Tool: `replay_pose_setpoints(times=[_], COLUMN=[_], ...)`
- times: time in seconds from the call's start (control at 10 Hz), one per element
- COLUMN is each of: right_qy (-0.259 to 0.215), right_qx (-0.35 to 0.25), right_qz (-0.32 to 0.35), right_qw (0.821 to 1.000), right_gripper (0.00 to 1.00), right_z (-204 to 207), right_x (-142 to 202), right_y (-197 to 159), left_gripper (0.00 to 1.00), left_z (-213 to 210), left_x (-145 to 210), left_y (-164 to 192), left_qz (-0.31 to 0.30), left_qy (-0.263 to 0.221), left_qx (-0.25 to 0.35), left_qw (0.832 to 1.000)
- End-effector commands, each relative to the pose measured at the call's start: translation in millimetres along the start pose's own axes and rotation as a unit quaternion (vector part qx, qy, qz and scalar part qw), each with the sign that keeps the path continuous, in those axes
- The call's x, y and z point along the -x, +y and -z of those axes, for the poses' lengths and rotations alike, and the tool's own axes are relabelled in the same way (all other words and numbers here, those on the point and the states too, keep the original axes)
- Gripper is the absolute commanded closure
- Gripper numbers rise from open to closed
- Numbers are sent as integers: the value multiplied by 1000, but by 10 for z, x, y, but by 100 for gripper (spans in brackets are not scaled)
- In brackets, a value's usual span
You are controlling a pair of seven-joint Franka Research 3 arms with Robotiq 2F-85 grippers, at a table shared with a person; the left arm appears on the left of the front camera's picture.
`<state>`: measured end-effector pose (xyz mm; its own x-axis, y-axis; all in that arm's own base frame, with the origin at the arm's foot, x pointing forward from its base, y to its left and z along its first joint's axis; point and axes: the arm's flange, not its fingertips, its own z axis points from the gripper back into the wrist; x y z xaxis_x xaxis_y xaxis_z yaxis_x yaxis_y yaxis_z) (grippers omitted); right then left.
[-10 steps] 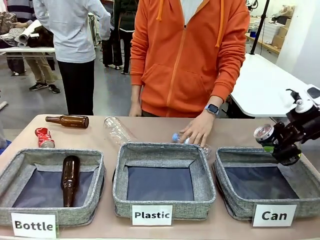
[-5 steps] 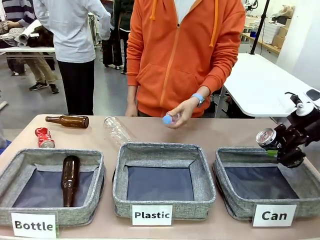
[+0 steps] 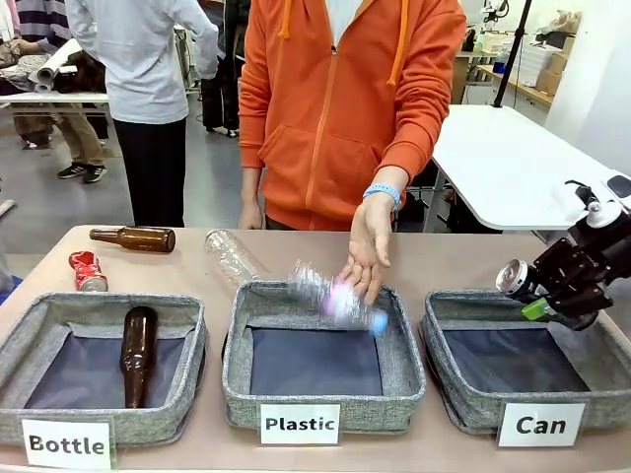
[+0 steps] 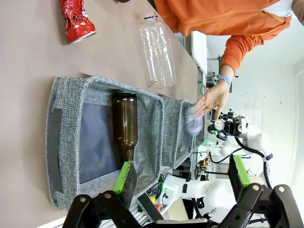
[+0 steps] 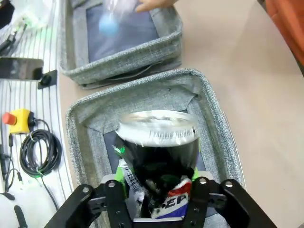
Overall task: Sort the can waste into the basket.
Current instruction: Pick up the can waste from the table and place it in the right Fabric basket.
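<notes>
The black can with its silver top lies sideways between the fingers of my right gripper, above the back rim of the basket labelled "Can". In the right wrist view the can looks blurred and loose between the spread green pads of that gripper, with the basket straight below. The red crushed can lies on the table at the far left, and it appears again in the left wrist view. My left gripper is open and holds nothing.
The person's hand hovers over the "Plastic" basket with a blurred clear bottle dropping below it. Another clear bottle and a brown bottle lie on the table. A brown bottle lies in the "Bottle" basket.
My right gripper's jaws have spread and the black can has tipped lower over the "Can" basket. The person picked up a clear bottle and let it go over the "Plastic" basket.
</notes>
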<state>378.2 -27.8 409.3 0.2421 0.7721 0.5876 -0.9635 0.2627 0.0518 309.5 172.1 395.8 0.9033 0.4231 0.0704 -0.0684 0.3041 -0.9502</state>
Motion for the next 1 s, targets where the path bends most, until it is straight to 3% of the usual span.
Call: replay_pose_setpoints(times=[0.0, 0.1, 0.4, 0.6, 0.8, 0.9], right_qy=[-2, -3, -15, -58, -189, -259], right_qx=[10, 8, 11, -2, -38, -54], right_qz=[12, 14, 25, 72, 212, 298], right_qw=[1000, 1000, 1000, 996, 958, 917], right_gripper=[5, 0, 0, 0, 0, 0], right_z=[33, 38, 43, 9, -168, -265], right_x=[-42, -39, -9, 4, -8, 13], right_y=[-47, -61, -66, -127, -209, -238], left_gripper=[0, 0, 0, 0, 0, 0], left_z=[-1, -1, -1, -1, -1, -1], left_x=[11, 11, 11, 11, 11, 11], left_y=[-27, -27, -27, -27, -27, -27], left_qz=[-5, -5, -5, -5, -5, -5], left_qy=[-1, -1, -1, -1, -1, -1], left_qx=[7, 7, 7, 7, 7, 7], left_qw=[1000, 1000, 1000, 1000, 1000, 1000])
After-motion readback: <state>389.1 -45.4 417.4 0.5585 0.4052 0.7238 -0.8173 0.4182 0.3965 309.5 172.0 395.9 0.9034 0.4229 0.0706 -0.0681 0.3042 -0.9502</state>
